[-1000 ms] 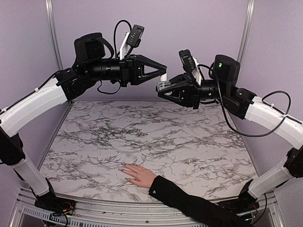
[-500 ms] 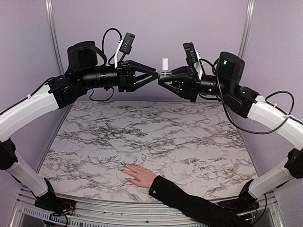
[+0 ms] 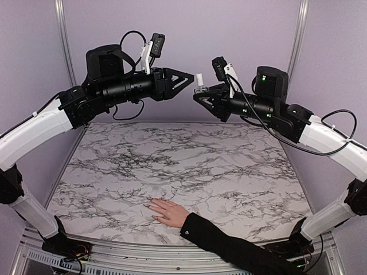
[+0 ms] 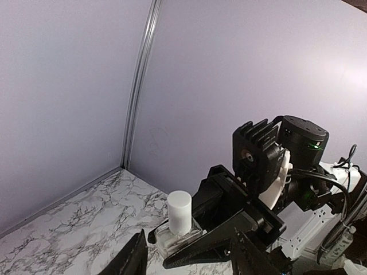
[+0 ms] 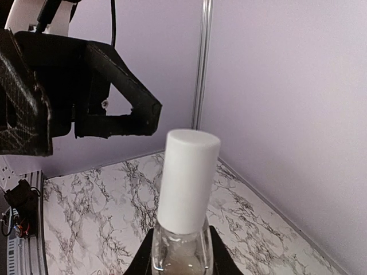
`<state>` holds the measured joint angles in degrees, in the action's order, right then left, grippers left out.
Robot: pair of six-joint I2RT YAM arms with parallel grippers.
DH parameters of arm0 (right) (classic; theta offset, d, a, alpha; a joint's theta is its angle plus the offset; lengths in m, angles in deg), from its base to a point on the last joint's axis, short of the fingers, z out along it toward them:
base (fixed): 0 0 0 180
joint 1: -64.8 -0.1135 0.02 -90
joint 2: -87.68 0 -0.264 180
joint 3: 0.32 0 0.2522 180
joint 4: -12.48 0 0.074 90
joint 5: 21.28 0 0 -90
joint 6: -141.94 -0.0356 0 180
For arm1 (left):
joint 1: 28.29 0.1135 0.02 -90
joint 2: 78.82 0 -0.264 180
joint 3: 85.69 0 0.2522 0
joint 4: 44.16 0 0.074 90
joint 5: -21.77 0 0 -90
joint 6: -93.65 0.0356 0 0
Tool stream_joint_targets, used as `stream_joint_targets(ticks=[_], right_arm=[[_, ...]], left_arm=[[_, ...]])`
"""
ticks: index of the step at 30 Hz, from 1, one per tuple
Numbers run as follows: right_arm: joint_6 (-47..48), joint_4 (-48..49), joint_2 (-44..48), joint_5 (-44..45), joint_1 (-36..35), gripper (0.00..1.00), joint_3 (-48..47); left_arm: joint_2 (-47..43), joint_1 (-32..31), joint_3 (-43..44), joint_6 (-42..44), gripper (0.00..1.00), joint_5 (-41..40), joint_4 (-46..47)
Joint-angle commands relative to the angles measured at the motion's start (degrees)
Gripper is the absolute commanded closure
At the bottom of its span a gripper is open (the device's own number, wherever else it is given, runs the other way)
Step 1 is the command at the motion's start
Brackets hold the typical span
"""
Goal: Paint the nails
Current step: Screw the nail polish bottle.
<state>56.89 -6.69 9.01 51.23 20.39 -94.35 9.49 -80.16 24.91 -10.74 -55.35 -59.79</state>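
Note:
A pale hand (image 3: 167, 212) with a black sleeve lies flat at the near edge of the marble table (image 3: 189, 160). Its nails (image 3: 149, 201) are long, dark and plain to see. My right gripper (image 3: 200, 94) is shut on a clear nail polish bottle (image 3: 200, 87) with a white cap (image 3: 200, 77), held upright high above the table's far side. The bottle fills the right wrist view (image 5: 181, 252). My left gripper (image 3: 188, 79) is open, with its tips just left of the cap and not touching it. In the left wrist view the bottle (image 4: 179, 229) stands just beyond my left gripper (image 4: 189, 262).
Lilac walls close in the back and sides, with metal posts (image 3: 61, 34) in the corners. The black sleeve (image 3: 229, 246) runs off the near right edge between the arm bases.
Both grippers moved level, at about the same height. The right gripper turned, keeping the bottle upright. The left gripper's tips stayed about level with the cap and opened wider.

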Motion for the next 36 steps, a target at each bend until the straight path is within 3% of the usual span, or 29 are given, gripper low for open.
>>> stream_joint_targets(ticks=[1,12,27,36], right_arm=[[1.79,-1.94,-0.75,6.59,-1.59,1.00,-3.20],[2.23,-2.88,-1.39,7.52,-2.94,1.00,-3.96],[2.91,-3.29,-2.45,6.51,-3.00,1.00,-5.42],[2.28,-1.95,-1.86,4.72,-2.99,1.00,-6.07]], left_arm=[[2.58,-1.25,3.17,-2.10,0.50,-6.88,-1.53],[4.82,-2.18,4.69,-2.51,0.57,-11.21,-2.23],[5.87,-2.20,5.20,-3.36,0.78,-8.39,-2.44],[5.68,-2.18,3.16,-2.36,0.92,-2.70,-2.46]])
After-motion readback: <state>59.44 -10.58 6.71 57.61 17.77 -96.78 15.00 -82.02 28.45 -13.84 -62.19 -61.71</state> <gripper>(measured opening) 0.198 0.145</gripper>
